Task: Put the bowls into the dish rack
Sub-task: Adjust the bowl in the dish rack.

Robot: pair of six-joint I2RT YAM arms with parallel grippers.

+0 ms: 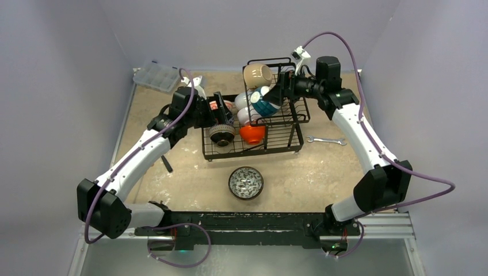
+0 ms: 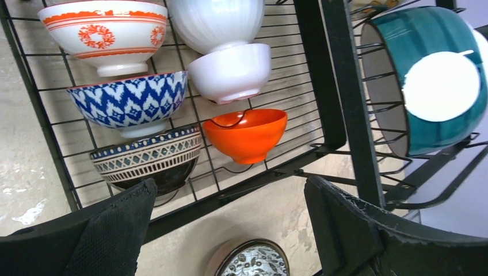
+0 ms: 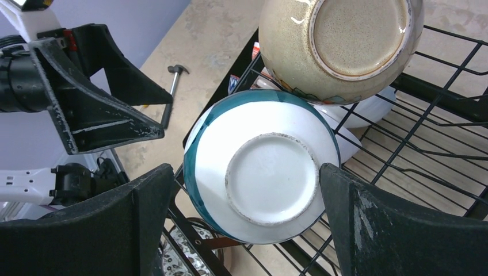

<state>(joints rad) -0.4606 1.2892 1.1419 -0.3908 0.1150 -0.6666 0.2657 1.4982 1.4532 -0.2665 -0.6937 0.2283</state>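
Observation:
The black wire dish rack [image 1: 288, 135] stands mid-table. Its base holds a red floral bowl [image 2: 106, 34], a blue-patterned bowl [image 2: 132, 100], a dark banded bowl [image 2: 149, 158], an orange bowl [image 2: 247, 133] and two white bowls [image 2: 230, 72]. A tan bowl [image 3: 339, 46] and a teal bowl [image 3: 262, 167] lie on their sides in the raised basket. My right gripper [image 3: 246, 172] is open, its fingers either side of the teal bowl's base. My left gripper [image 2: 230, 190] is open and empty above the bowls in the rack's left part. A black-and-white floral bowl [image 1: 246, 182] sits on the table in front of the rack.
A clear plastic compartment box [image 1: 156, 76] sits at the back left. A metal wrench [image 1: 326, 140] lies right of the rack. A small dark tool [image 1: 167, 164] lies by the left arm. Grey walls close in the table on three sides.

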